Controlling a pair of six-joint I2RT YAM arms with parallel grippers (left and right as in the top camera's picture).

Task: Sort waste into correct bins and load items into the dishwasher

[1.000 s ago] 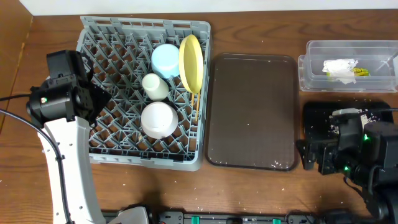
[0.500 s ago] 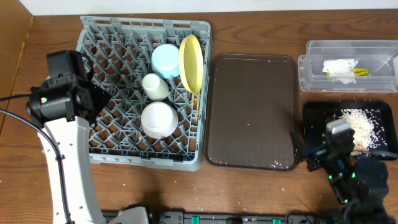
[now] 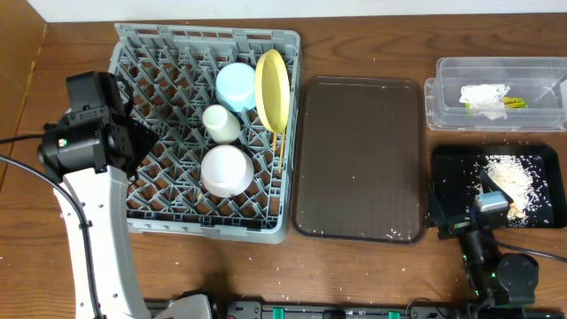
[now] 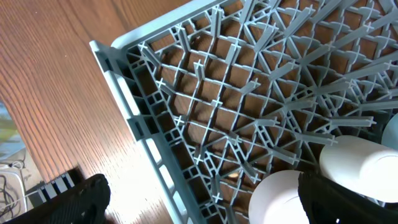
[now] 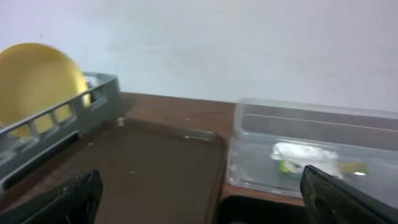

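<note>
The grey dish rack holds the light blue bowl, the upright yellow plate, the white cup, the upturned pinkish-white bowl and the chopsticks. The clear tub holds the wrapper. The black tray holds rice crumbs. My left gripper is open and empty over the rack's left edge. My right gripper is open and empty, low at the black tray's front edge, facing the tub.
The dark brown serving tray lies between rack and bins, with a few crumbs at its front edge. In the right wrist view the plate, rack wall and brown tray are on the left. A wall stands behind the table.
My right arm has drawn back toward the table's front edge, uncovering the black tray and the crumbs in it. The left arm has not moved.
</note>
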